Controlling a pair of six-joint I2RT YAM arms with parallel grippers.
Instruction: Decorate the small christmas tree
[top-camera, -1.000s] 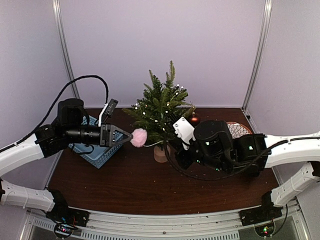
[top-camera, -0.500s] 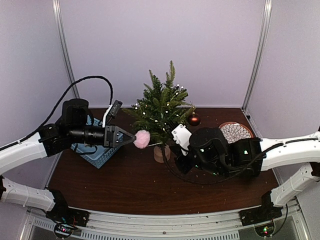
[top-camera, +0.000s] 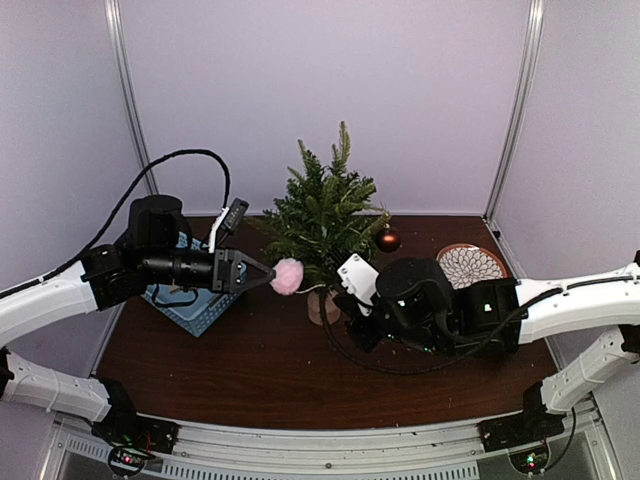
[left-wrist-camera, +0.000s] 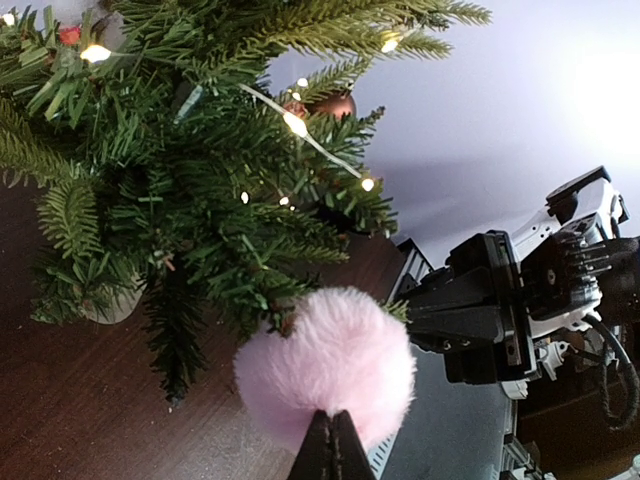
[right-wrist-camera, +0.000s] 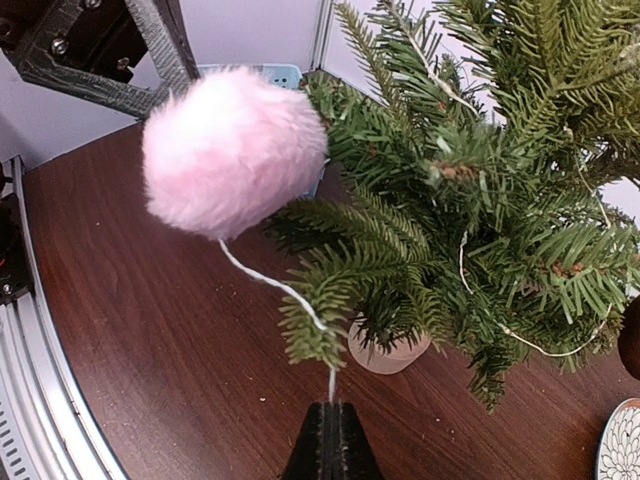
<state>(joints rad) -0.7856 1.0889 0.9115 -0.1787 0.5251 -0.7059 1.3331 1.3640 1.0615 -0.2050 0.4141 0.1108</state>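
Pale lilac walls box in the dark wooden table (top-camera: 250, 380); the small christmas tree (top-camera: 325, 215) stands on its pale base at the rear centre. Over the last second the left arm has edged slightly rightward, so the left gripper (top-camera: 268, 274), clenched on the pink pom-pom (top-camera: 287, 277), now brings it up against the lower left branches. The right arm has slid left and lower; the right gripper (right-wrist-camera: 331, 440) is pinched tight on the pom-pom's white string (right-wrist-camera: 270, 285), which runs slack past a low branch tip. The ornament looks nearly placed; whether the string has yet caught on a branch cannot be told.
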